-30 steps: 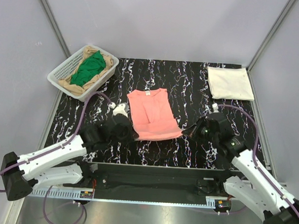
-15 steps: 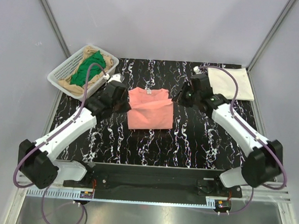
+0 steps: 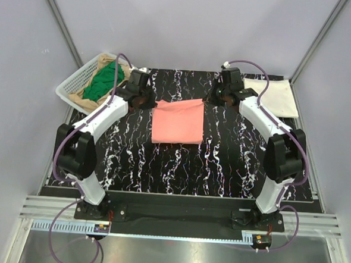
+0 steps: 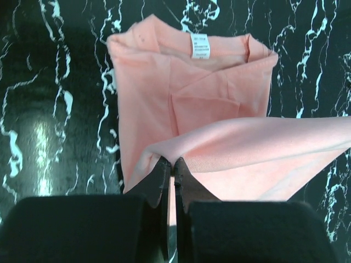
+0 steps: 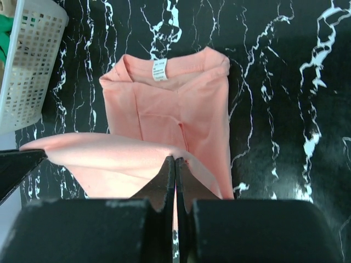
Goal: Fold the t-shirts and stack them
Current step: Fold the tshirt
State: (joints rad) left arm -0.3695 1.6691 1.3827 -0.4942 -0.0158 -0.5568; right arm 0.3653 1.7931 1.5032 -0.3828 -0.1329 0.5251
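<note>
The salmon-pink t-shirt [image 3: 176,122] lies in the middle of the black marbled table, its near hem lifted and carried over its body. My left gripper [image 3: 149,101] is shut on the hem's left corner, and my right gripper [image 3: 211,100] is shut on the right corner. In the left wrist view the fingertips [image 4: 171,162] pinch the raised fold above the shirt [image 4: 219,93], whose collar label shows beyond. The right wrist view shows the same pinch [image 5: 175,160] over the shirt [image 5: 164,109]. A cream-white t-shirt [image 3: 272,97] lies folded at the far right.
A white mesh basket [image 3: 68,89] stands at the far left corner with a green t-shirt [image 3: 104,80] and a tan one [image 3: 126,72] in it. The basket [image 5: 30,60] also shows left in the right wrist view. Grey walls close in the table's sides.
Both arms have swung from the shirt's near edge towards the far side, carrying the hem up and over the shirt towards its collar. Both grips have stayed shut.
</note>
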